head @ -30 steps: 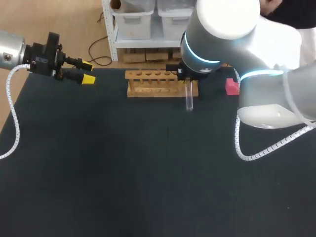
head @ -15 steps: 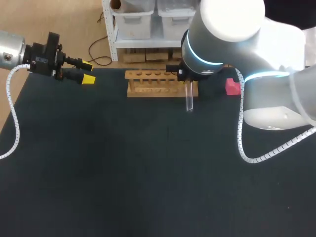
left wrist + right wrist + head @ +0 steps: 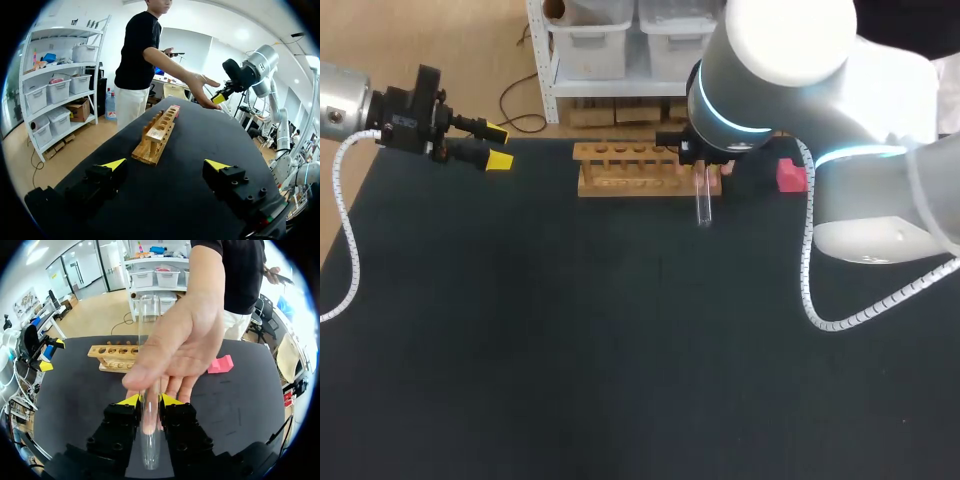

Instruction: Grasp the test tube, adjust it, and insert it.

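Observation:
A clear test tube (image 3: 150,440) sits at a slant between the yellow tips of my right gripper (image 3: 150,401), which is shut on it. A person's hand (image 3: 185,340) presses its palm and fingers against the tube's upper part. From above, the tube (image 3: 703,200) hangs just in front of the right end of the wooden rack (image 3: 640,170), and my right arm hides the gripper itself. The rack (image 3: 117,357) has a row of empty holes. My left gripper (image 3: 498,146) hovers open at the table's far left, holding nothing, and the rack (image 3: 159,135) lies ahead of it.
A pink block (image 3: 790,175) lies on the black table (image 3: 620,350) just right of the rack. The person's arm (image 3: 170,65) reaches over the table's far edge toward my right gripper.
The person's fingers have come into the head view at the rack's right end, beside the tube. My right arm shifted slightly early on; the left arm stayed still.

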